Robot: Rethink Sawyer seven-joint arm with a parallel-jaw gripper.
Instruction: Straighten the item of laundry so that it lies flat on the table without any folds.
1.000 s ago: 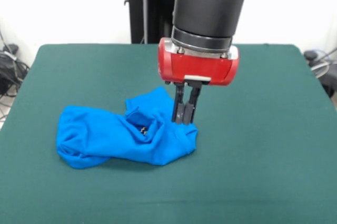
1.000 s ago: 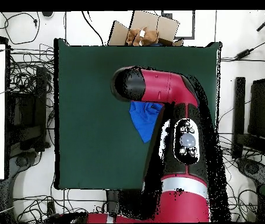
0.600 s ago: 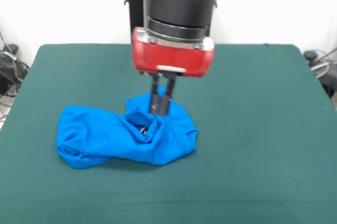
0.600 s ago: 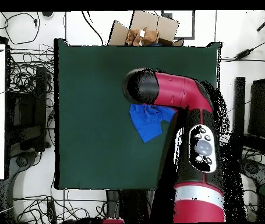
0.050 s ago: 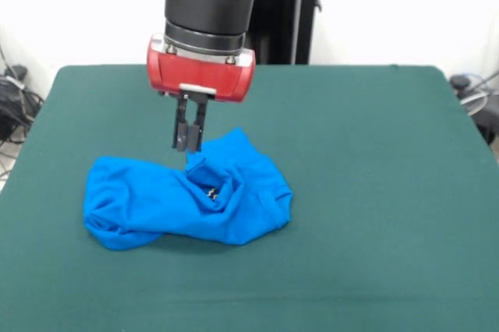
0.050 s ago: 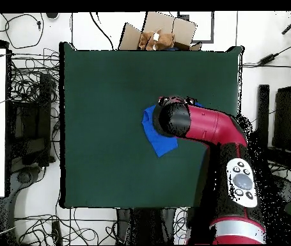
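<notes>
I see the blue T-shirt (image 5: 187, 199) bunched up left of centre on the green table (image 5: 374, 192) in the front view, lower-middle of the frame. It's crumpled, with folds all over: a long lump runs out to the left, a raised flap points up at the middle, and a rounder lobe sits to the right. A small dark-and-white speck, maybe print, shows in a crease near the middle; I can't read it.

The tool (image 5: 187, 143) hangs from the red wrist block (image 5: 201, 75) in the upper-left-centre of the front view. Its two dark fingers (image 5: 180, 125) point straight down and are pressed nearly together, nothing between them, so I read it as closed and empty. The tips sit just above the shirt's upper edge, beside the raised flap; I can't tell for sure whether they touch the cloth.

In the overhead view the arm (image 6: 202, 128) comes in from the lower right and its black round end covers most of the T-shirt (image 6: 155, 138), right of the table's centre. Only a blue wedge shows on the left side of the arm and a sliver at its upper right. The tool itself is hidden under the arm there.

A cardboard box (image 6: 160, 32) sits off the table's top edge in the overhead view, with cables (image 6: 32, 83) on the floor at left.
</notes>
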